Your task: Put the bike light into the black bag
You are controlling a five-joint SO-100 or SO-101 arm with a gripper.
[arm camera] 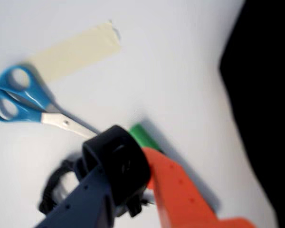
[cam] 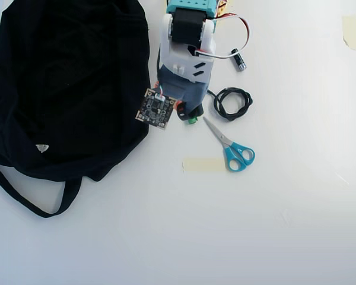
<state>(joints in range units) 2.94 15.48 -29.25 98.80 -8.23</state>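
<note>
In the wrist view my gripper [arm camera: 135,159] has a dark blue finger [arm camera: 85,199] and an orange finger [arm camera: 175,190]. They are shut on the bike light [arm camera: 115,156], a small black rubbery blob held above the white table. A green tip [arm camera: 142,135] shows just behind it. From overhead, the gripper [cam: 188,114] hangs just right of the black bag [cam: 65,89], with the bike light [cam: 194,111] as a dark spot at its end. The bag is a large soft fabric heap on the left with a white tag [cam: 42,148]. It fills the right edge of the wrist view [arm camera: 266,95].
Blue-handled scissors [cam: 232,148] lie right of the gripper, a coiled black cable [cam: 231,104] above them, and a small black cylinder [cam: 239,60] near the arm base. A beige tape strip [cam: 203,164] sits by the scissors. The bag's strap [cam: 24,199] loops at lower left.
</note>
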